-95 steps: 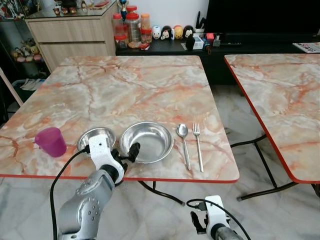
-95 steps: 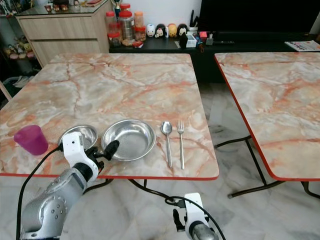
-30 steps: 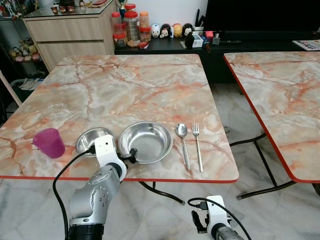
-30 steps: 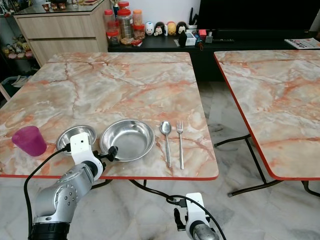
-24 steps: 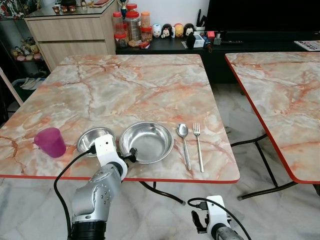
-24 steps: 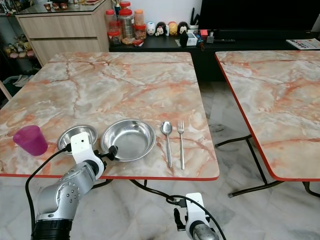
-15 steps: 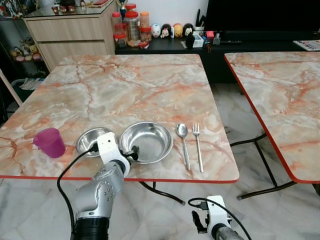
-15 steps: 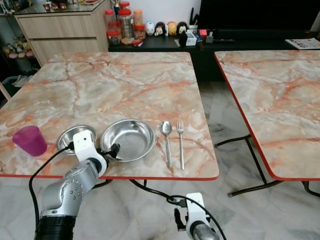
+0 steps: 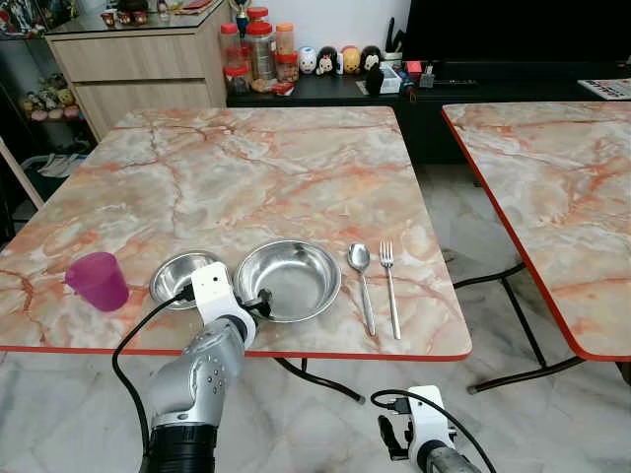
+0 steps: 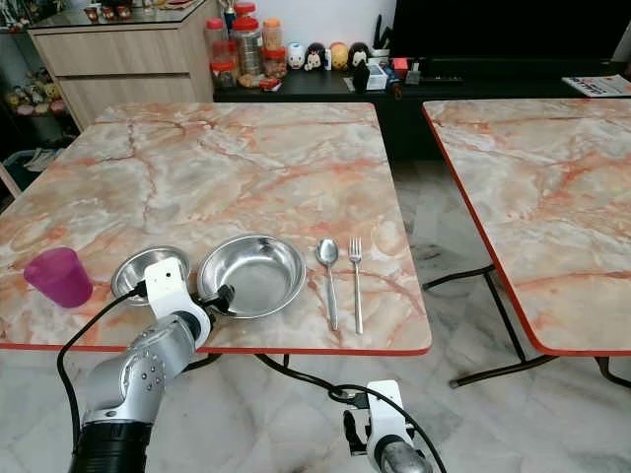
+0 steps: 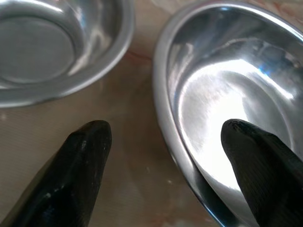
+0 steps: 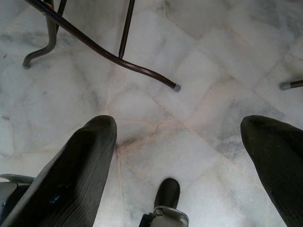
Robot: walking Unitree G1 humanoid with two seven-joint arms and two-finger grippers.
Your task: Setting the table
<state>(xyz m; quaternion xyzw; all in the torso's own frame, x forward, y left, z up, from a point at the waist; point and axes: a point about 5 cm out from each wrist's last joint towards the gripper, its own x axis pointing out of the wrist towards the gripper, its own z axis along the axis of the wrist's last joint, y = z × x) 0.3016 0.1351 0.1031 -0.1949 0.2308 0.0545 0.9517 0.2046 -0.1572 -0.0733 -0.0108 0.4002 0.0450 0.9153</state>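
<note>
A large steel bowl (image 9: pixel 288 279) sits near the front edge of the marble table (image 9: pixel 246 168). A smaller steel bowl (image 9: pixel 182 276) lies to its left, then a purple cup (image 9: pixel 97 281). To the right of the large bowl lie a spoon (image 9: pixel 362 281) and a fork (image 9: pixel 390 286). My left gripper (image 9: pixel 254 301) is open at the large bowl's near-left rim. In the left wrist view my left gripper (image 11: pixel 163 130) straddles that rim, one finger inside the large bowl (image 11: pixel 227 94), the other on the table beside the small bowl (image 11: pixel 42 47). My right gripper (image 12: pixel 175 123) hangs open over the floor.
A second marble table (image 9: pixel 552 187) stands to the right across a gap of tiled floor. Behind are a wooden cabinet (image 9: pixel 138 59), jars (image 9: pixel 258 49) and a dark console. Black table legs (image 12: pixel 94 47) cross the floor below.
My left arm has moved down a little, lowering its fingers at the large bowl's rim. The bowls, cup and cutlery lie where they were.
</note>
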